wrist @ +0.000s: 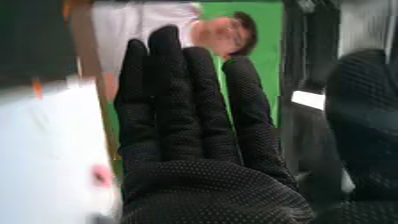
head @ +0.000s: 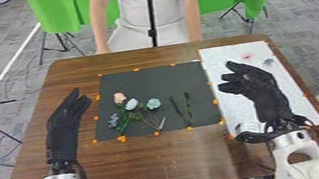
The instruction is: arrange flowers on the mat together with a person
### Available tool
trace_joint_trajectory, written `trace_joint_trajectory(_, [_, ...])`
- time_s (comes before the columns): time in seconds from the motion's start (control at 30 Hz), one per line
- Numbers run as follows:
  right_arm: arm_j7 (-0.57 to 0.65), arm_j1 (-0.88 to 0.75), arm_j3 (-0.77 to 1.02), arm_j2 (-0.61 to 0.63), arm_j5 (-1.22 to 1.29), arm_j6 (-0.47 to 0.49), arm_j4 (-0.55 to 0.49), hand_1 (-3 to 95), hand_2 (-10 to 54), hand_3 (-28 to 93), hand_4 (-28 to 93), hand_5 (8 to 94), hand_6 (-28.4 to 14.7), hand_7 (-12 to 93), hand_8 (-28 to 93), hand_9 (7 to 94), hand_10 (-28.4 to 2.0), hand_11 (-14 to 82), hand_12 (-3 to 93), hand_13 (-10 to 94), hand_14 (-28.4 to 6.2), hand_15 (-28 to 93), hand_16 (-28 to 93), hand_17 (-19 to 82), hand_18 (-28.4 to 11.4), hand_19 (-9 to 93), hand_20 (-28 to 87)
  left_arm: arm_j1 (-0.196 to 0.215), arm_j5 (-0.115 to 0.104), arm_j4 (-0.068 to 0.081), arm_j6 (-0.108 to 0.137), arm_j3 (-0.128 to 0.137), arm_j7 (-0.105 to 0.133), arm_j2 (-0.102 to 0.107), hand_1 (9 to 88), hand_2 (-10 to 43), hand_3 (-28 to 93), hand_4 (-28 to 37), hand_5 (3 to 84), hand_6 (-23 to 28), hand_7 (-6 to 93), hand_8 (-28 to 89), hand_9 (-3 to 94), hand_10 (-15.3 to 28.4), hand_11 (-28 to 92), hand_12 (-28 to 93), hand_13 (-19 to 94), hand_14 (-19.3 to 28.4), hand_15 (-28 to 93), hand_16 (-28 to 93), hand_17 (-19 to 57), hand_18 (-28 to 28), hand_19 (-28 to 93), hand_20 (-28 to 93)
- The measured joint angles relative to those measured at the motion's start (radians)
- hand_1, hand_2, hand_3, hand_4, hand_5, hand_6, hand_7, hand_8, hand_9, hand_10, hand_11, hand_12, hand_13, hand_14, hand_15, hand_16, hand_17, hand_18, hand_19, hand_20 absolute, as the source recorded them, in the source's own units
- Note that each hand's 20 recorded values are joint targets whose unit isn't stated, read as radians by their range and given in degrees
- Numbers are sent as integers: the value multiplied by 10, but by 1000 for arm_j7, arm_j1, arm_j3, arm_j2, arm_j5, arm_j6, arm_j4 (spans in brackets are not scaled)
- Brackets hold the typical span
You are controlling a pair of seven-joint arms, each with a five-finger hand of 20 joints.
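Flowers (head: 153, 104) on the dark mat (head: 159, 80)

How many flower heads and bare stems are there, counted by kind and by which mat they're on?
Flower heads on the dark mat: 4
Loose flower heads on the white mat: 2
Bare stems on the dark mat: 2
Total: 8
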State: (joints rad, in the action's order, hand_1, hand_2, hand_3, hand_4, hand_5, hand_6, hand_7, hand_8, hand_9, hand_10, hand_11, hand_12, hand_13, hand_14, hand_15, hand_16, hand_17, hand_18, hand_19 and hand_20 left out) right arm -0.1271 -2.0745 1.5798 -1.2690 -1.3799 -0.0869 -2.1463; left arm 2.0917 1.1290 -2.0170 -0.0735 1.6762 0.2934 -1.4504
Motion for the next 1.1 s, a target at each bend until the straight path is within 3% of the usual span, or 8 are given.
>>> trace_joint_trajectory(0.2, [258,217,5,188,-313,-38,112,431,-95,668,-275,601,16,217,-128,676,-133,187,185,743,-86,283,214,381,-147,542,370,0,-1,0,2,-2,1,1,249,-65,671,-194,435,38,63,-54,423,123,128,168,358,149,104,30,73,92,19,181])
trace_joint_trajectory(0.33, [259,377,-36,291,-458,-19,243,453,-95,671,-281,601,22,215,-131,675,-126,185,187,747,-80,288,222,383,-147,550,370,0,-1,0,4,-5,2,1,250,-65,672,-194,435,38,64,-54,424,123,128,168,361,151,105,30,73,92,19,181])
trace_joint_trajectory(0.47, [273,518,-70,346,-699,119,346,496,-95,672,-281,605,44,222,-130,684,-116,184,187,760,-75,295,227,391,-148,563,374,0,-1,0,12,-6,2,3,251,-65,672,-195,436,39,64,-54,425,124,130,169,362,149,105,30,73,92,19,181])
trace_joint_trajectory(0.57, [291,621,-122,365,-848,199,430,521,-95,653,-282,602,52,226,-94,681,-114,181,189,765,-70,296,243,391,-149,572,374,1,-2,0,21,-10,4,4,252,-64,672,-195,438,39,65,-55,427,123,132,169,363,149,106,30,74,91,19,182])
trace_joint_trajectory(0.73, [301,733,-163,354,-1044,218,569,513,-95,668,-282,591,57,220,-126,664,-115,178,190,769,-68,292,267,390,-150,581,374,4,-3,-1,35,-13,4,5,252,-65,673,-195,440,40,67,-55,427,122,135,169,366,149,107,30,74,90,19,182])
trace_joint_trajectory(0.9, [319,770,-163,338,-1224,261,634,493,-95,677,-283,559,59,220,-143,640,-124,167,186,749,-75,294,252,377,-151,572,365,5,-4,-1,40,-13,6,5,252,-65,673,-196,440,40,67,-55,428,123,137,169,365,149,107,30,74,90,19,183])
trace_joint_trajectory(1.1, [330,797,-159,309,-1256,396,702,454,-95,675,-283,506,51,208,-143,620,-133,129,165,741,-79,300,240,370,-154,570,364,5,-9,-1,40,-13,7,4,253,-64,673,-196,440,40,67,-55,427,122,138,169,366,148,108,30,74,90,19,183])
